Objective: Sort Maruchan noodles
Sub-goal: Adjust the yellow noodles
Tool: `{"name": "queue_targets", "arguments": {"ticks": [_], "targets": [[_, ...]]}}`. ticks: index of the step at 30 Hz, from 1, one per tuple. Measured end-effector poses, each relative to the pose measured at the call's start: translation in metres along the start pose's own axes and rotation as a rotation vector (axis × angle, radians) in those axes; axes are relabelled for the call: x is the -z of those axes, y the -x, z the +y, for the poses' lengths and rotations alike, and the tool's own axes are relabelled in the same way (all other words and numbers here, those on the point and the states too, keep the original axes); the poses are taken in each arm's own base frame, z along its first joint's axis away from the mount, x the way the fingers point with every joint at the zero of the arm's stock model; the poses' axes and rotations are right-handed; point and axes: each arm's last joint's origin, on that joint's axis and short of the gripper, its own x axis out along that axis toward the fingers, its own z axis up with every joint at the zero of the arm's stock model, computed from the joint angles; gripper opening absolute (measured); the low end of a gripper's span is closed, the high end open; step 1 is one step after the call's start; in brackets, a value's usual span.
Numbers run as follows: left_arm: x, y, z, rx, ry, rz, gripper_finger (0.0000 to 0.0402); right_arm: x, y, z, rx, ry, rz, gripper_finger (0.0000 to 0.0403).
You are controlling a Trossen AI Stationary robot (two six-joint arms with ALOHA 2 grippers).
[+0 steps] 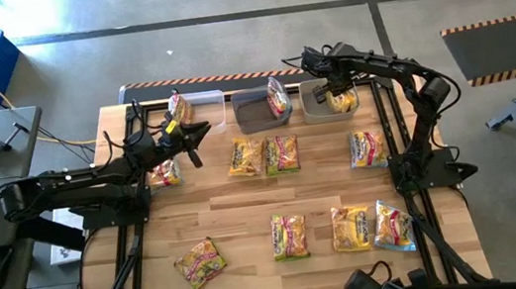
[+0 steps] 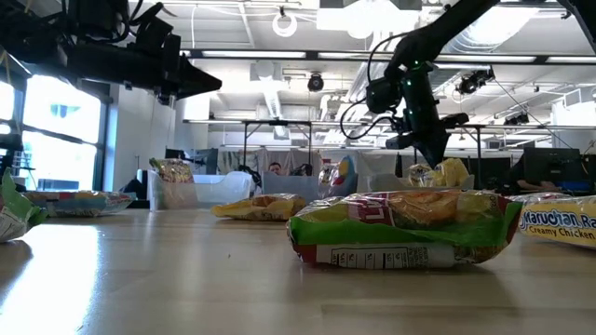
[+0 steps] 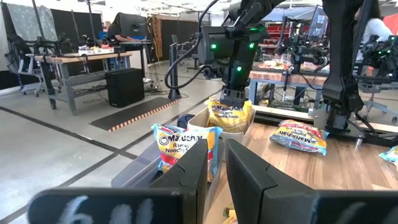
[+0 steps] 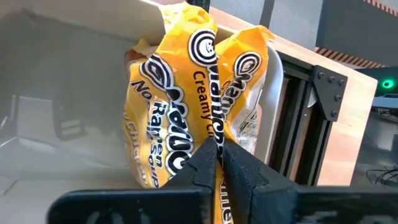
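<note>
Noodle packets across the bench point(image 2: 186, 279)
A green-red packet point(image 2: 405, 228) lies nearest; the right tool point(image 2: 436, 160) hangs over a yellow packet point(image 2: 447, 174) behind

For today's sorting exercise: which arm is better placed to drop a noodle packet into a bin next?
The right: right gripper is shut on a yellow packet inside the right-hand bin. Left gripper holds nothing.

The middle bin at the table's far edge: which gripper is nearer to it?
Right. The right gripper is over the neighbouring right-hand bin, pinching a yellow packet. The left gripper hovers farther from the middle bin, near the left-hand bin.
</note>
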Motion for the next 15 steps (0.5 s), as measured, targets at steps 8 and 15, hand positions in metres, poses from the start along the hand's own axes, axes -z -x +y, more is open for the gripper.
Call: {"name": "queue_targets", "arguments": {"ticks": [8,15], "targets": [[0.0,0.0,0.0,0.0,0.0,0.0,0.0046,-0.002,-0.001,-0.003,0.049,0.005,-0.03,0.0108],[0.0,0.0,0.0,0.0,0.0,0.0,0.0046,-0.001,0.011,-0.012,0.053,0.033,-0.078,0.0137]]}}
